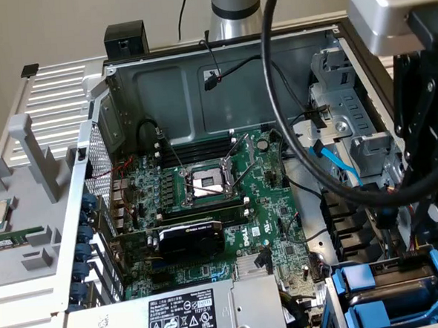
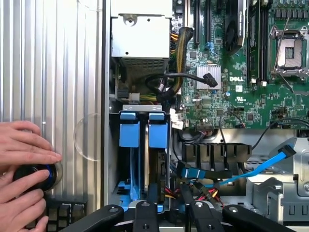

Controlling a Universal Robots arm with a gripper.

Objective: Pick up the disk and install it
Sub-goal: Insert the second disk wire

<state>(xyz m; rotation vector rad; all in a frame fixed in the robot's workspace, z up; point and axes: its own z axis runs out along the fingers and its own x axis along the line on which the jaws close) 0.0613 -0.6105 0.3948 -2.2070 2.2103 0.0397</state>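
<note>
Two blue-framed disks stand on edge, side by side, in the drive bay (image 2: 112, 159) at the case's corner. In the wrist view their blue handles (image 2: 158, 130) face me, and in the exterior view the disks (image 1: 358, 278) sit at the lower right. My gripper (image 2: 171, 210) hangs above the bay, over the nearer end of the disks. Its black fingers (image 2: 145, 212) stand apart and open. Only wiring shows between them, and they touch neither disk. In the exterior view the arm's head (image 1: 396, 12) is at the upper right, above the bay.
The grey power-supply box (image 1: 176, 315) lies beside the bay. The motherboard has an open processor socket (image 1: 205, 183) and a black graphics card (image 1: 190, 236). A blue cable (image 2: 260, 169) and a thick black cable (image 1: 299, 129) cross the case. A person's hands (image 2: 24, 159) rest on a black knob outside the case.
</note>
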